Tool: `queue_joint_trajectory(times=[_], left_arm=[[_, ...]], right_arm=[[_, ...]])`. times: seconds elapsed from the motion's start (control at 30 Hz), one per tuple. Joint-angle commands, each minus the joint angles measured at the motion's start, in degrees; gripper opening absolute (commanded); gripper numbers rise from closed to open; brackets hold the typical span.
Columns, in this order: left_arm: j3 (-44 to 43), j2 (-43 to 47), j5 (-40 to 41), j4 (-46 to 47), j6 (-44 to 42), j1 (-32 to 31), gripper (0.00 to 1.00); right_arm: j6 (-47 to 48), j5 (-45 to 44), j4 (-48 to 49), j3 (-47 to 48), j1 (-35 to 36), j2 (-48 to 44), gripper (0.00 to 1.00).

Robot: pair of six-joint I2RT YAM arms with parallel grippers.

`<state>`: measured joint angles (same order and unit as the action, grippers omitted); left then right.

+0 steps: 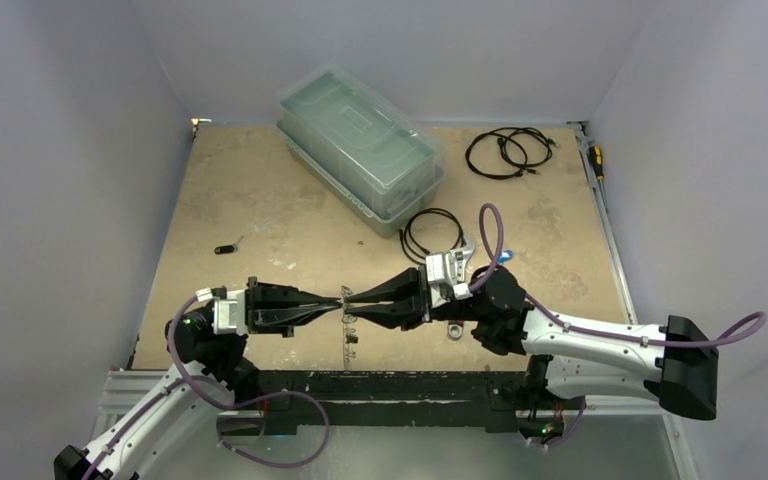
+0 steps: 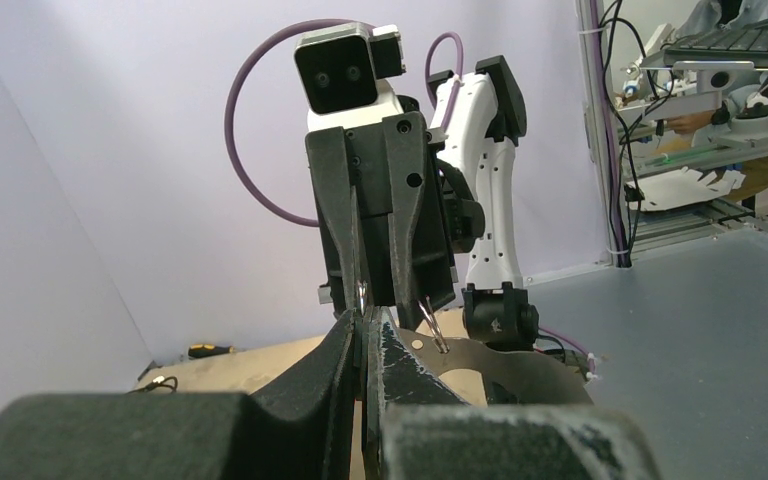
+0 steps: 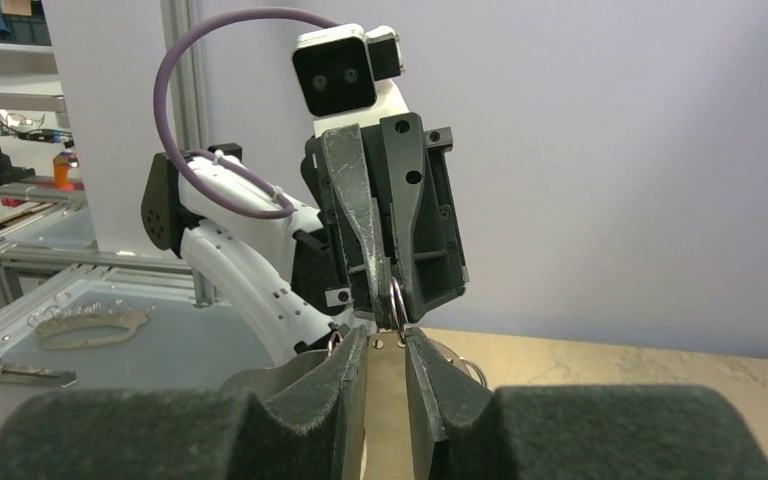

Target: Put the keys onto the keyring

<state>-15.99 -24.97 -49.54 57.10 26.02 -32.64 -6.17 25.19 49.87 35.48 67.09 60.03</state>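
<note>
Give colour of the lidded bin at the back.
The bin is translucent pale grey-green; it shows best in the top external view.

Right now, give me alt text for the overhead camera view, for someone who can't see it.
Two robot arms meet tip to tip above a tan table, left gripper and right gripper both at what looks like the keyring, hanging edge-on between them. Behind them sit a clear lidded box, black coiled cables and a small black key.

bare table (image 1: 260, 215) at left, lidded bin (image 1: 360, 150) and cable coils (image 1: 507, 150) behind
</note>
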Motion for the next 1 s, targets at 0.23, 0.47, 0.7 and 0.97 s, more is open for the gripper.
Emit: queue_joint_trajectory(times=[0.23, 0.47, 0.7, 0.97], left_arm=[[0.1, -0.6, 0.4, 3.2, 0.9, 0.5, 0.00], [0.1, -0.6, 0.3, 2.9, 0.7, 0.6, 0.00], [-0.6, 1.0, 1.6, -2.4, -1.6, 0.7, 0.27], [-3.2, 6.8, 6.3, -16.7, -8.9, 0.7, 0.62]], right_arm=[[-1.2, 1.6, 4.7, 3.2, -0.2, 2.0, 0.15], [-1.6, 1.3, 4.9, 3.3, -0.2, 2.2, 0.00], [0.3, -3.5, -6.2, 6.4, -0.1, 0.5, 0.00], [7.8, -9.2, -33.8, 15.8, -0.1, -0.8, 0.00]])
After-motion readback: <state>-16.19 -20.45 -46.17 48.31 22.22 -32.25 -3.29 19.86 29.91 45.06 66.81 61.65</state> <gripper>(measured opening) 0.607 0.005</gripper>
